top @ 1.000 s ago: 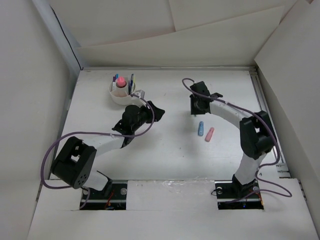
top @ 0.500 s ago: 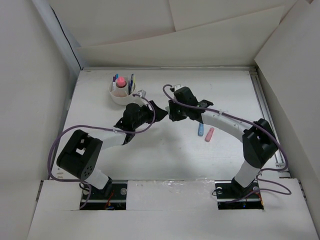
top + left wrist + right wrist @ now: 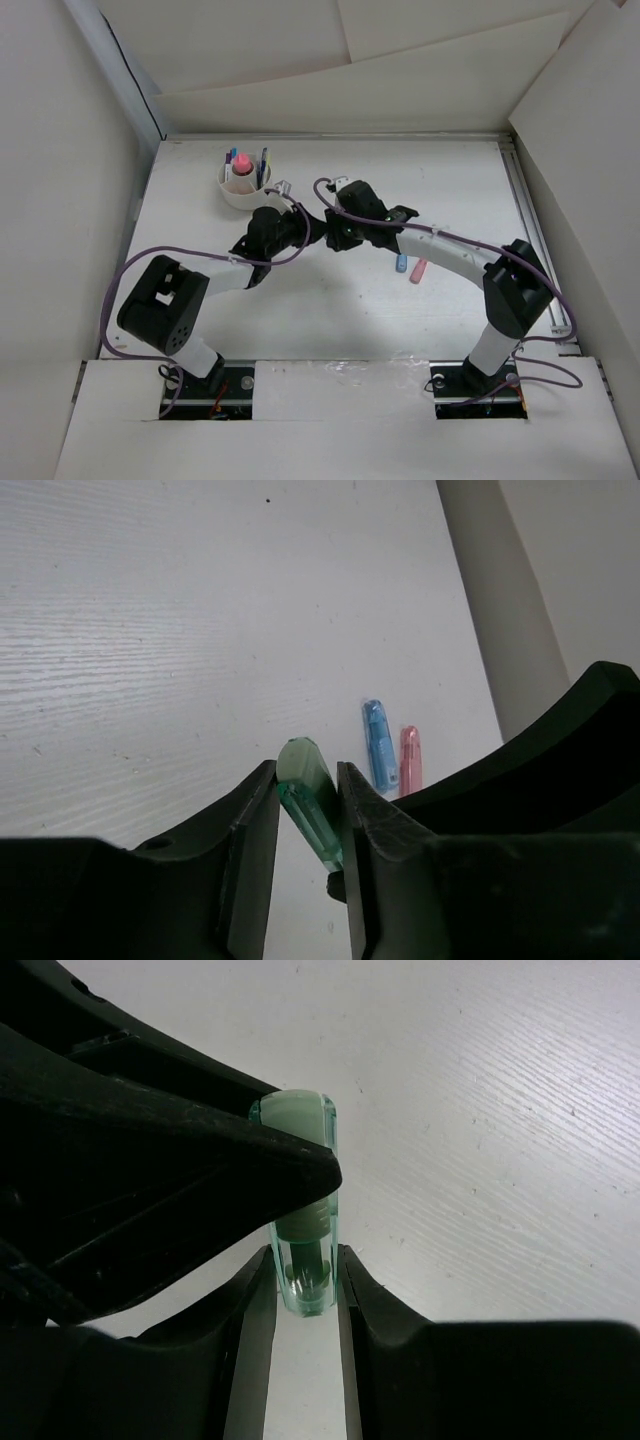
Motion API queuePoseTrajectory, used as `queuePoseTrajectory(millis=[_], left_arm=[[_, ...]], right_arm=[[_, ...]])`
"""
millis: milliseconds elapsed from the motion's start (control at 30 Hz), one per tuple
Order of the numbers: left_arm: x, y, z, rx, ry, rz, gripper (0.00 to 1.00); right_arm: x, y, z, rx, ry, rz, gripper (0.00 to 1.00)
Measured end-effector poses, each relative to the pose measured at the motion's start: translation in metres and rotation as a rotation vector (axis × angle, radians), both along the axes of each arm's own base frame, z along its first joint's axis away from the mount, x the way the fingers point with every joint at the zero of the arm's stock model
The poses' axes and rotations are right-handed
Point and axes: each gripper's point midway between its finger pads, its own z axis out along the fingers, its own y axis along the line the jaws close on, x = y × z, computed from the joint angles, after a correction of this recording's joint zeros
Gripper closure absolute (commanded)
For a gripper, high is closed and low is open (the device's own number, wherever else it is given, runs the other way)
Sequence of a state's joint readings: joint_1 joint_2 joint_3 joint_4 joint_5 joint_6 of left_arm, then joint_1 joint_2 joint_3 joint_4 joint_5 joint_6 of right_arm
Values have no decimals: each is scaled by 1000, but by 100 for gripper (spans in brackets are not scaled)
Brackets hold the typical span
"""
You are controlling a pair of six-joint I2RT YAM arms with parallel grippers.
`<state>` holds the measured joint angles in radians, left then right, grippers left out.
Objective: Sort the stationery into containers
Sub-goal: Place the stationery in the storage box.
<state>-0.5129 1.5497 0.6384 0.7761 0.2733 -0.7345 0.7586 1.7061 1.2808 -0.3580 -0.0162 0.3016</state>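
Observation:
A short green stick [image 3: 310,800] hangs above the mid table between both grippers. My left gripper [image 3: 305,772] pinches its pale capped end, both fingers touching it. My right gripper [image 3: 303,1255] is shut on the other, clear end of the green stick [image 3: 305,1230]. From the top camera the two grippers, left [image 3: 312,228] and right [image 3: 335,232], meet tip to tip and hide the stick. A blue stick [image 3: 402,264] and a pink stick [image 3: 418,271] lie side by side on the table to the right. The white cup [image 3: 232,195] stands at the back left.
The cup holds a pink-capped glue stick [image 3: 240,166] and upright pens [image 3: 263,160]. The blue stick [image 3: 378,745] and pink stick [image 3: 410,760] show beyond the left fingers. White walls enclose the table on the left, back and right.
The right arm swung left from the back right, carrying the green stick to the left gripper. The left jaws widened, then closed on the stick's capped end.

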Motion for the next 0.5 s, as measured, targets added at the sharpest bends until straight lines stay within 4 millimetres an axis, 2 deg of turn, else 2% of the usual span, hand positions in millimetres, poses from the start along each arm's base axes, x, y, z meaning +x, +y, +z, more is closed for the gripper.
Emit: queuePoseTrajectory(millis=[33, 67, 200, 300, 333, 500], left_arm=[[0, 0, 0, 0, 1, 1, 80], [1, 1, 0, -5, 4, 6, 88], [3, -4, 11, -35, -16, -2, 99], [4, -3, 10, -33, -14, 4, 100], [4, -3, 10, -32, -14, 8, 100], [13, 4, 8, -3, -3, 64, 100]], right_arm=[[0, 1, 0, 2, 0, 3, 94], [0, 1, 0, 3, 0, 3, 94], [1, 1, 1, 4, -6, -2, 93], [2, 1, 2, 7, -11, -3, 77], [3, 1, 2, 6, -12, -3, 66], [-2, -2, 12, 19, -36, 9, 41]])
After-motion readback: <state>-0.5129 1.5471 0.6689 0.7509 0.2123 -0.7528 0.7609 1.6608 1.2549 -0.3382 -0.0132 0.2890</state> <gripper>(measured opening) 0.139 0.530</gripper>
